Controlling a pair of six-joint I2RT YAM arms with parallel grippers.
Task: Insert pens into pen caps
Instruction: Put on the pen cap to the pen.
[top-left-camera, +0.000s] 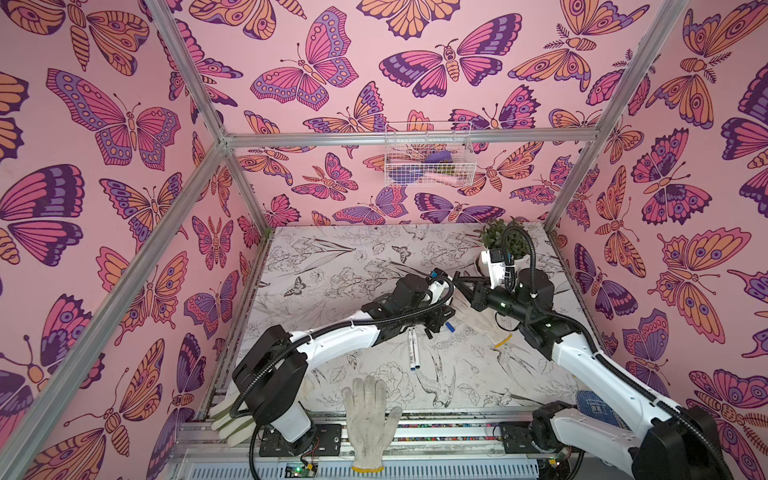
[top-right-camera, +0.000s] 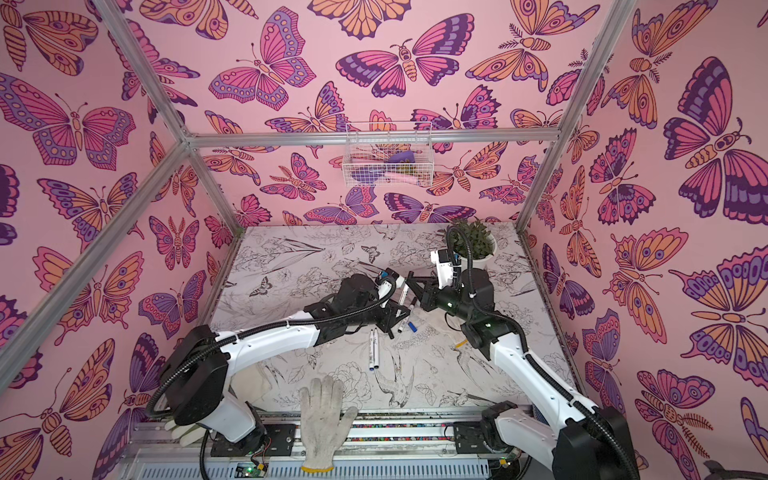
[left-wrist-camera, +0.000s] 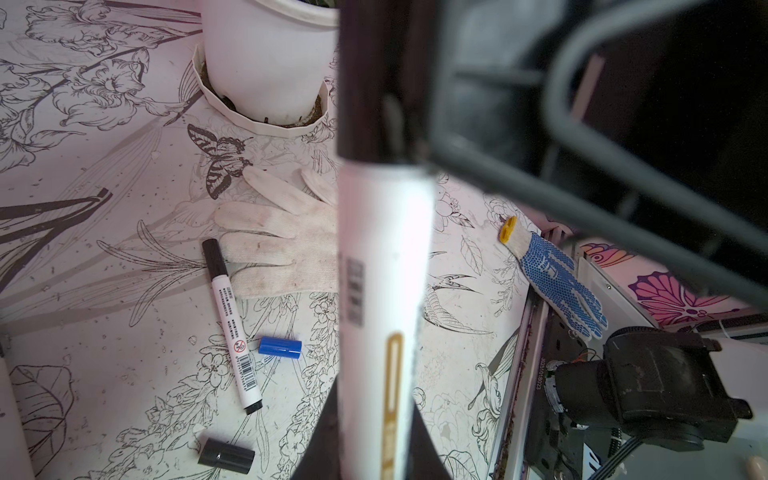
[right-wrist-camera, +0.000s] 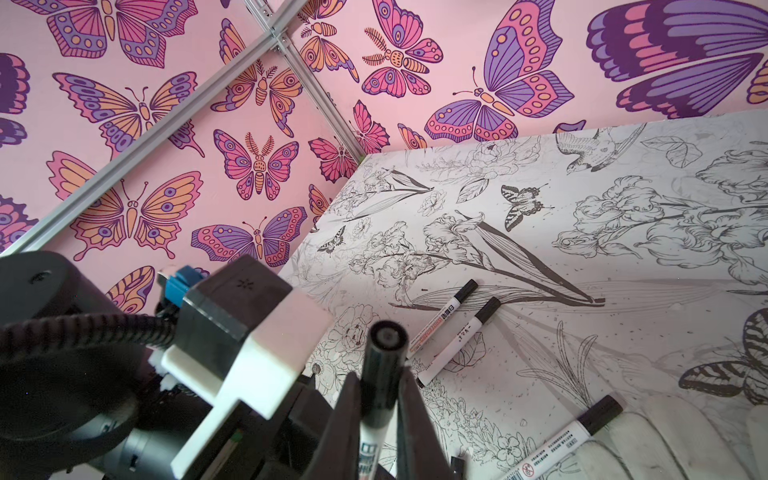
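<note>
Above the middle of the table (top-left-camera: 332, 270), one held pen (left-wrist-camera: 382, 249) hangs between both arms. The left gripper (left-wrist-camera: 374, 440) is clamped on its white barrel and the right gripper (right-wrist-camera: 380, 409) is pinched on its fitted cap (right-wrist-camera: 386, 353). Three more pens lie flat below: an orange-lettered pen (right-wrist-camera: 440, 318), its neighbour (right-wrist-camera: 457, 345) just beside it, and a third pen (right-wrist-camera: 561, 438) with its cap end at the edge of a white glove (left-wrist-camera: 282, 241). Two loose caps sit near that one, a blue cap (left-wrist-camera: 279, 347) and a black cap (left-wrist-camera: 226, 456).
</note>
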